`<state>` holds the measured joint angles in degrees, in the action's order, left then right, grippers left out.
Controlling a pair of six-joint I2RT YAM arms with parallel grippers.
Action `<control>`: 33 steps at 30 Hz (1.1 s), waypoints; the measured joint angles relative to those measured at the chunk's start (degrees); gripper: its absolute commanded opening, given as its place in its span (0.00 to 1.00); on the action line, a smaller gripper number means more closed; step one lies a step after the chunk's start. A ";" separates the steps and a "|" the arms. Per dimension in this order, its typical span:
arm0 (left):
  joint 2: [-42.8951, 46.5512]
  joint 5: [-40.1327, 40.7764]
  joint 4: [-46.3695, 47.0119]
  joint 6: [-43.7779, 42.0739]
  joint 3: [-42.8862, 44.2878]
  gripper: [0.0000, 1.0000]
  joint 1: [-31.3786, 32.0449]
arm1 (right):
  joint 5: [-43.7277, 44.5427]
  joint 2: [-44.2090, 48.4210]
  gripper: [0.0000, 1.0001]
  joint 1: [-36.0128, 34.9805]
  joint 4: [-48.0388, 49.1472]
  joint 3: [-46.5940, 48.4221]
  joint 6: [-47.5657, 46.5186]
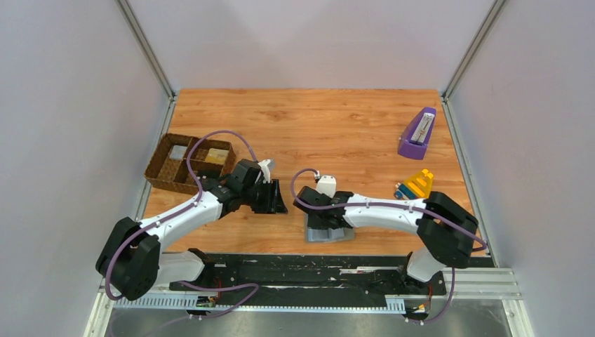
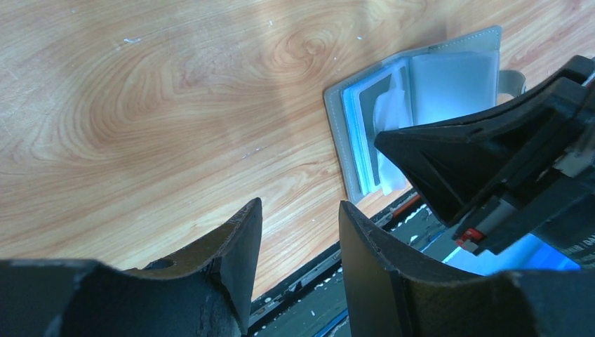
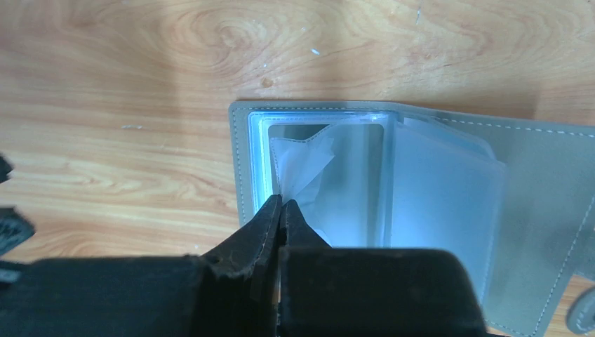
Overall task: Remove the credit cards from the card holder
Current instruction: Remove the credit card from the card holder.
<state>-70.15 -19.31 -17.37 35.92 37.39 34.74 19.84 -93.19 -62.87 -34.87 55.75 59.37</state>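
We see a grey stitched bifold card holder [image 3: 540, 182] lying open flat on the wood-grain table [image 3: 140, 70], nr its front edge, glossy clear pockets up. R gripper [image 3: 281, 202]: black tapered tips pressed together, pinching a thin whitish bent sheet [image 3: 298, 165] in one pocket; card or sleeve, we can't tell. L gripper [image 2: 298, 210]: spread, empty, hovering above bare wood beside the holder.

Wooden table [image 1: 337, 126] with open grey card holder [image 1: 328, 234], brown divided tray [image 1: 158, 163], purple box [image 1: 417, 133], yellow toy [image 1: 418, 184]
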 measured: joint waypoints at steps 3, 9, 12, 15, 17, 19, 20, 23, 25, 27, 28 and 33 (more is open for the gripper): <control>0.00 -0.37 0.02 0.20 0.00 0.52 -0.02 | -1.31 4.90 0.00 0.00 4.31 -4.15 -1.22; -0.61 -3.13 1.42 0.39 -0.02 0.50 -0.02 | -4.92 15.74 0.00 1.22 13.29 -11.80 -2.16; -2.38 -5.81 4.09 0.85 -0.22 0.50 0.00 | -7.58 21.14 0.01 3.91 17.86 -16.76 -2.49; -4.83 -7.91 6.27 1.49 -0.28 0.50 0.00 | -10.69 25.62 0.03 7.80 21.84 -22.34 -2.78; -6.56 -9.01 7.48 1.81 -0.28 0.50 0.11 | -13.16 27.89 0.05 10.69 23.93 -25.70 -3.17; -7.91 -9.66 8.31 2.32 -0.28 0.50 0.15 | -15.67 30.25 0.06 13.64 25.79 -28.55 -3.91; -8.59 -10.03 8.92 2.64 -0.28 0.50 0.17 | -16.65 31.10 0.06 14.71 26.18 -29.31 -4.22; -10.58 -10.88 10.97 3.54 -0.28 0.50 0.46 | -19.74 33.38 0.07 18.47 27.74 -31.32 -5.46; -11.56 -11.37 11.93 4.11 -0.28 0.50 0.74 | -21.31 34.56 0.07 20.44 28.70 -32.54 -6.05; -12.24 -11.80 12.90 4.48 -0.28 0.49 1.18 | -22.32 35.45 0.07 21.49 29.05 -33.64 -6.60; -12.57 -11.96 13.42 4.70 -0.28 0.49 1.51 | -22.80 35.82 0.07 21.79 29.33 -34.18 -6.82; -14.64 -12.96 15.21 5.73 0.59 0.46 3.67 | -24.33 38.01 0.08 22.14 29.83 -36.72 -6.99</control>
<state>-84.79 -32.27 -2.15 41.65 37.98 38.41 -4.49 -55.18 -40.73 -5.04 19.03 52.38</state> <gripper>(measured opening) 0.482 0.074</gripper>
